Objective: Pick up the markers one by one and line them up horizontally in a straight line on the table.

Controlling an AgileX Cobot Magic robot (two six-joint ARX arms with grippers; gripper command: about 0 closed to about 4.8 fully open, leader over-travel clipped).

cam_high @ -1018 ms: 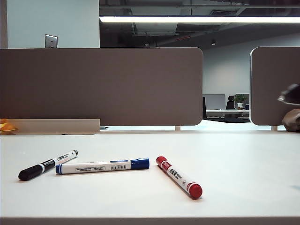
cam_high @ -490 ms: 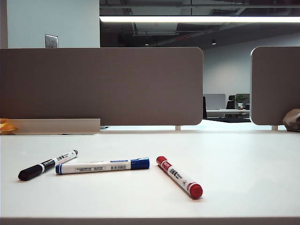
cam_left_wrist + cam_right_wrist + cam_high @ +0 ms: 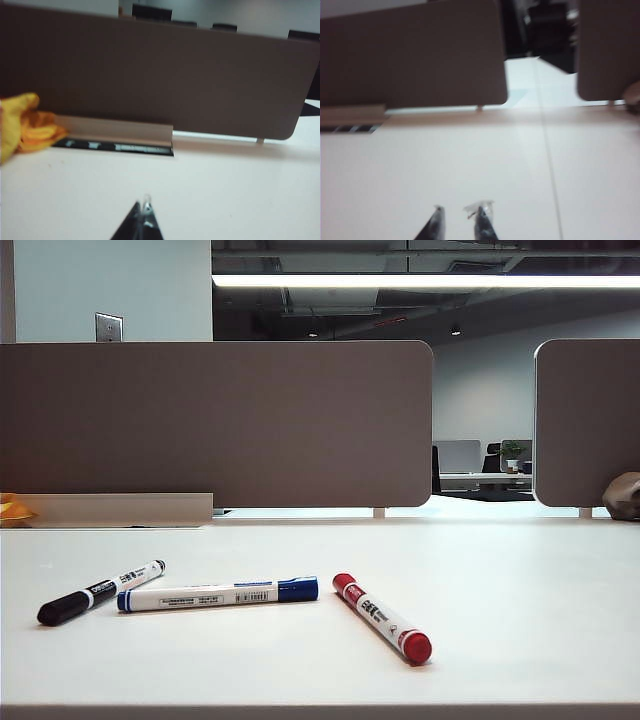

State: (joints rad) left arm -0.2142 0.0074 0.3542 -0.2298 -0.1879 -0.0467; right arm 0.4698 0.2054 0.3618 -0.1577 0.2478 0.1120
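Clearly three markers on the table (image 3: 520,580), none lined up yet, all lying near its front edge, apart from one another. Taking the blue marker (image 3: 217,594) as landmark: black marker (image 3: 100,592) just beside its left end, angled away toward the rear; red marker (image 3: 382,617) just off its capped right end, slanting toward the front edge. Count: one black, one blue, one red.

Probably light, stiff, smooth plastic barrels; likely to roll or skid if nudged sideways. Best taken mid-barrel, across the printed label, fingers square to the long axis.

Neither arm visible in the exterior view. Left gripper (image 3: 142,222) high over bare table, facing the partition (image 3: 215,425) and a yellow cloth (image 3: 20,127), tips pressed together, holding nothing. Right gripper (image 3: 458,221) likewise over bare table, tips slightly apart, nothing between them. No marker in either wrist view.
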